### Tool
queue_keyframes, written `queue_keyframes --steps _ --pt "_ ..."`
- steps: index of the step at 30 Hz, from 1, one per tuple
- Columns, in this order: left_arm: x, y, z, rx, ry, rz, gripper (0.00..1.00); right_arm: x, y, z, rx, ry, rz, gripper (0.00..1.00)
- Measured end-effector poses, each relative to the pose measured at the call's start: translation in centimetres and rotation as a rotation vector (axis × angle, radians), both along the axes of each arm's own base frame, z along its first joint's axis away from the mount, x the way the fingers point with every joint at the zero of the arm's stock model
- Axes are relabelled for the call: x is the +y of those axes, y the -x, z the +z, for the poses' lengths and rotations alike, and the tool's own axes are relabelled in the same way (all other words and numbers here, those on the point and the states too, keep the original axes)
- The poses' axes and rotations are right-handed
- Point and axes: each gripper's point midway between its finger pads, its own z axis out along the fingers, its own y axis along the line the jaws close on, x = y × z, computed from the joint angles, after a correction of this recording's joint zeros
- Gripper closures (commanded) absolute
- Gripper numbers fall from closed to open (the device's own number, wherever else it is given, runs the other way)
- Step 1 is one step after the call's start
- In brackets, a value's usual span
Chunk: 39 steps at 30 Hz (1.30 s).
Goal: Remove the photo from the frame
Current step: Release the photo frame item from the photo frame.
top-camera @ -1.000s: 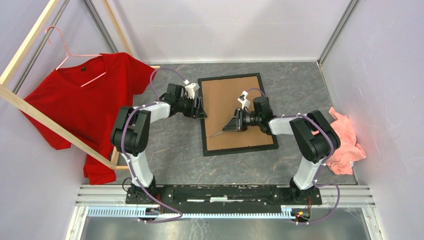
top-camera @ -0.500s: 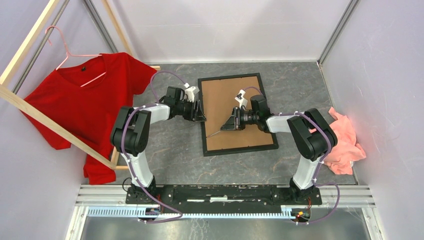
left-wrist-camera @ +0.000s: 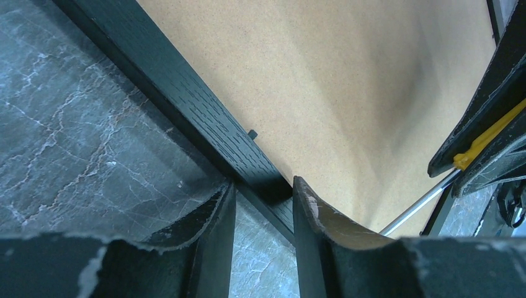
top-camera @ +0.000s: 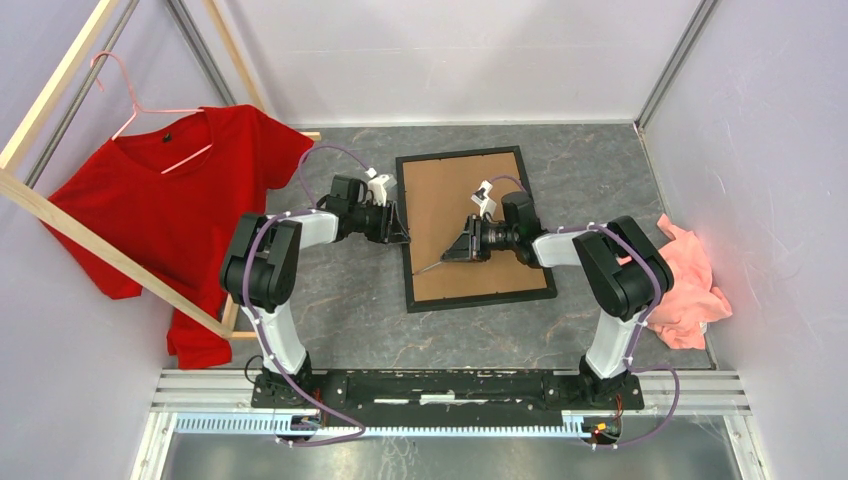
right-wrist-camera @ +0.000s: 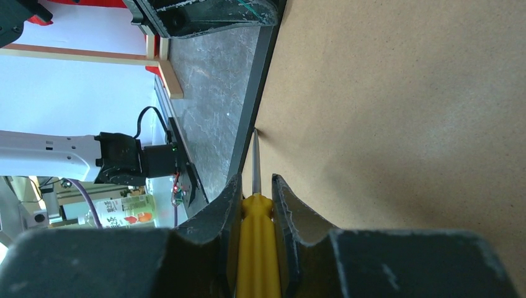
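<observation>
Both arms reach forward, elbows raised, wrists low. The left claw (left-wrist-camera: pixel 262 186) straddles the left rail of the frame (top-camera: pixel 480 298), which lies back-up on the surface (top-camera: pixel 340 320); whether it pinches, I cannot tell. The right claw (right-wrist-camera: pixel 254 186) pinches a screwdriver (right-wrist-camera: pixel 255 242), its tip at the backing's (top-camera: pixel 450 190) edge.

The left arm (top-camera: pixel 262 262) reaches forward and inward with its elbow raised. The left gripper (top-camera: pixel 400 228) points rightward, jaws partly apart. The right arm (top-camera: pixel 620 270) mirrors it. The right gripper (top-camera: pixel 455 250) points leftward, jaws clamped on a yellow-handled screwdriver (right-wrist-camera: pixel 255 248). The grippers face each other, near but apart.
</observation>
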Motion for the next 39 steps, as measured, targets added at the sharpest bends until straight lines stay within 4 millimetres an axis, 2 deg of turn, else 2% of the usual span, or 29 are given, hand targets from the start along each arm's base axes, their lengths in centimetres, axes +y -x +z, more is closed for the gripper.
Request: queue_keyframes --steps 39 --pt "0.12 -0.23 -0.11 0.013 0.024 0.045 0.73 -0.11 -0.09 -0.43 0.026 -0.007 -0.029 1.0"
